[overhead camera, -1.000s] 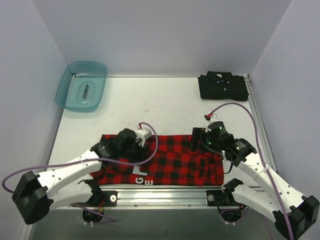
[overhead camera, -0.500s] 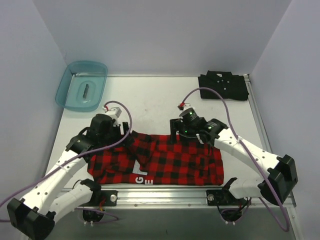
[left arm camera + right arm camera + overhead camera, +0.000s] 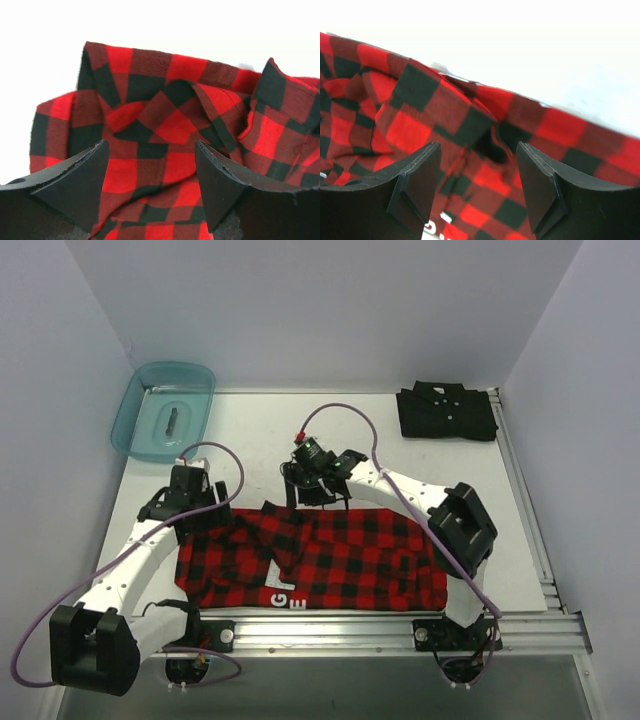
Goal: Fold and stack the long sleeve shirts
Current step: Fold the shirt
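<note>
Left wrist view. Left gripper (image 3: 150, 147): jaws spread wide, nothing clamped. Its two black fingers (image 3: 75, 185) frame the red-and-black plaid shirt (image 3: 165, 125), which lies under and just ahead of the fingertips in rumpled folds. A corner of the fabric rises beyond them, with the white tabletop (image 3: 50, 50) past it.

Right wrist view. Right gripper (image 3: 479, 146): jaws apart, no grip seen. A raised crease of the plaid fabric sits between and just ahead of the fingertips, and neither finger visibly presses on it. More plaid spreads below and to either side, and bare tabletop lies beyond the cloth's edge.

Top external view, near to far:
- Plaid shirt: spread as a broad band along the near edge of the tabletop. The left gripper stands at its far left corner and the right gripper at its far edge, left of the middle.
- White block letters (image 3: 282, 596): on the near hem, nearer than both grippers.
- Black shirt (image 3: 445, 412): folded, collar up, in the far right corner, well apart from the right gripper and beyond it to the right.
- Teal bin (image 3: 128, 412): in the far left corner, beyond the left gripper, with a small dark object (image 3: 172, 421) inside.
</note>
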Robot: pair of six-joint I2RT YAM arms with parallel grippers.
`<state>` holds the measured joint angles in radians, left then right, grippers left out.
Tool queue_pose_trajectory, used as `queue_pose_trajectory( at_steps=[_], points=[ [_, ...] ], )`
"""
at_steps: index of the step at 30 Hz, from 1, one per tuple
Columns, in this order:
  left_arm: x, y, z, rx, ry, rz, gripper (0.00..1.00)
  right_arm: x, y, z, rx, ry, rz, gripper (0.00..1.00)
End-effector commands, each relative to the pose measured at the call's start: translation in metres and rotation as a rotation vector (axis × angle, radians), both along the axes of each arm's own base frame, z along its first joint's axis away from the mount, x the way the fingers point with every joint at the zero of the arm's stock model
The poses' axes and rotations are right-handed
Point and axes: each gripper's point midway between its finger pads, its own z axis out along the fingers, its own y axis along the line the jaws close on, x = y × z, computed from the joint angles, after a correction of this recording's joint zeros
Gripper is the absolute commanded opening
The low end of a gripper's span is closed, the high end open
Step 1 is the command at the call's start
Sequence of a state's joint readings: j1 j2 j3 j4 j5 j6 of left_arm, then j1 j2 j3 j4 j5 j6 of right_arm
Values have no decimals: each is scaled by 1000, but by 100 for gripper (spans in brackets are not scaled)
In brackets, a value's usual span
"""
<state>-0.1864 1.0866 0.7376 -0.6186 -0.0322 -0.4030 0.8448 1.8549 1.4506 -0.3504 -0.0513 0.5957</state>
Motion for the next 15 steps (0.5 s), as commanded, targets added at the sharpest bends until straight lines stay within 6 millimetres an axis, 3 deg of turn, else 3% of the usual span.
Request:
queue_pose_trajectory(
  at_steps=[1, 9, 15],
  points=[
    [20, 9, 22, 31, -132, 20, 78, 1, 22, -1, 60, 48, 25, 62],
    [21, 5, 23, 13, -132, 10, 78, -3, 37, -34, 98, 132, 10, 62],
    [21, 7, 24, 10, -139, 18, 78, -6, 46, -43, 127, 159, 25, 61]
  ],
)
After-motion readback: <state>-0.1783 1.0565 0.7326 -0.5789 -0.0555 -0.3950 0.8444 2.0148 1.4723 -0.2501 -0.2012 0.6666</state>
